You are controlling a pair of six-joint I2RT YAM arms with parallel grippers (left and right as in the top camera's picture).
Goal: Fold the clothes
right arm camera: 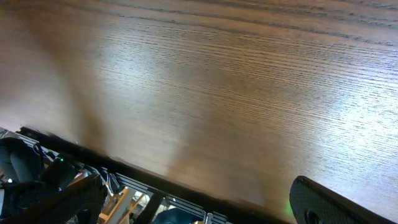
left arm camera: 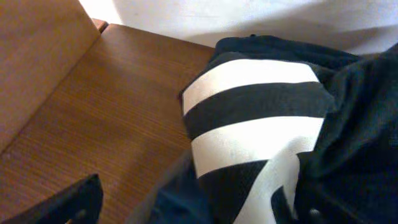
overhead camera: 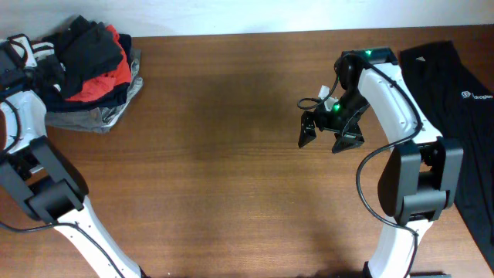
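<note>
A pile of clothes (overhead camera: 93, 69) lies at the table's far left corner: black, red and grey pieces and one with black and white stripes (left arm camera: 249, 130). My left gripper (left arm camera: 196, 208) is open, its fingers spread either side of the striped cloth at the pile's left edge (overhead camera: 17, 66). A black shirt with a small white logo (overhead camera: 455, 93) lies flat along the right table edge. My right gripper (overhead camera: 326, 137) is open and empty above bare wood right of centre; in the right wrist view (right arm camera: 199, 199) the table and its front edge show between its fingers.
The wooden table (overhead camera: 208, 154) stretches between the pile and the flat shirt. The right arm's base (overhead camera: 329, 277) stands beside the flat shirt. The table's front edge (right arm camera: 186, 180) and a frame under it show in the right wrist view.
</note>
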